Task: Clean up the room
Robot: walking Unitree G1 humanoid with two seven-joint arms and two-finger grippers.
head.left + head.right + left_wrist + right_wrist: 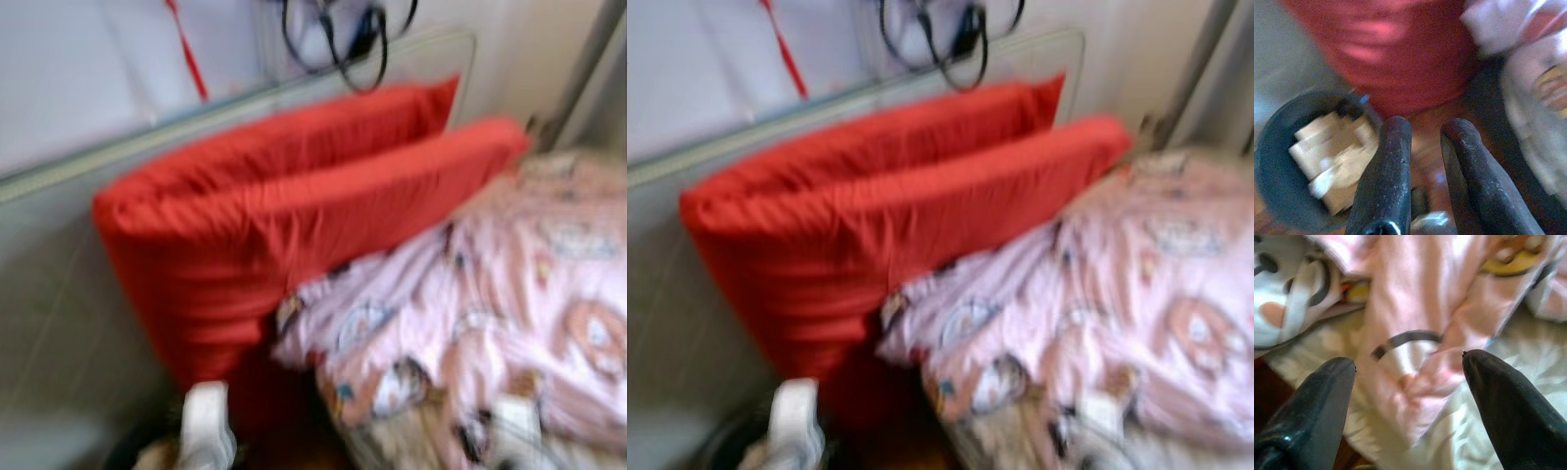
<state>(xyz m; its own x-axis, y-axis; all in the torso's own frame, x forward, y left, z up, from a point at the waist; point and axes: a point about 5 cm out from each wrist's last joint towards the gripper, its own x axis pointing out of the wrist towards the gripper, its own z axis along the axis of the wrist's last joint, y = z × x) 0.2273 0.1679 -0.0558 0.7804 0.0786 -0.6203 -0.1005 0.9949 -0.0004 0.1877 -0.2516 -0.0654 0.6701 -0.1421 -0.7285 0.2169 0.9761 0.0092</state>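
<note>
So the head views are pretty smeary, but the layout is readable: one thick red pad, folded double, stands leaning against a mattress stood up along the wall on the left and far side, and a pink cartoon-print blanket is bunched in a heap on the bed to the right, its near-left edge spilling toward the pad. Some black cables hang on the wall behind.

The right gripper has its fingers spread wide, hovering right over a fold of the pink blanket with the white sheet underneath. It's not touching anything as far as I can tell. The left gripper has its fingers close together with a narrow gap and nothing between them, down low near the foot of the red pad, just beside a dark round bin with pale scraps of something in it.

What I'd worry about:
- If the right gripper closes here, it may pinch the sheet along with the blanket, since the two lie right on top of each other. Then any pull drags the bedding into a worse mess.
- It's lined up on one loose fold, so lifting could just unroll the heap rather than move it.
- The blanket edge sits against the pad, so tugging it might tip the pad over.
- The left gripper is so near the bin that a swing could knock it and spill the scraps.
</note>
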